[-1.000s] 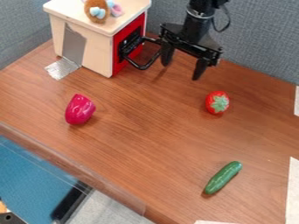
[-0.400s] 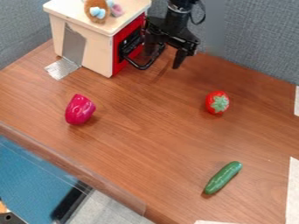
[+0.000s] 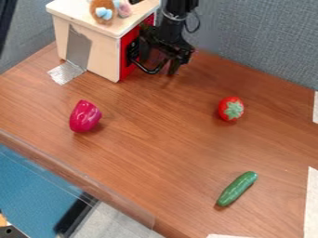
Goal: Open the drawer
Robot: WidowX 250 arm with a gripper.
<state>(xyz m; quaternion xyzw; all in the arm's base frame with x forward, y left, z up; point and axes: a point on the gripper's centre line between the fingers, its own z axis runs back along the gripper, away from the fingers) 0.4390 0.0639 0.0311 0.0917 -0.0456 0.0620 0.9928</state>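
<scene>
The black gripper (image 3: 160, 65) hangs at the cabinet's red drawer front (image 3: 127, 70), its two fingers spread apart around the black looped handle (image 3: 149, 71). The drawer front sits against the pale wooden cabinet (image 3: 104, 56), close to the table's far edge, with a grey partition (image 3: 255, 46) rising right behind the arm. Toward the near side, a wide stretch of wood runs between the gripper and the strawberry, pepper and cucumber.

The surface is a brown wood-grain table (image 3: 155, 139); silver tape (image 3: 65, 73) runs from the cabinet's side onto it. Past its near-left edge lies a blue surface (image 3: 37, 181).

There are one toy strawberry (image 3: 231, 109), one magenta pepper (image 3: 84, 116), one green cucumber (image 3: 236, 188) and one brown fuzzy toy (image 3: 102, 11) atop the cabinet.
</scene>
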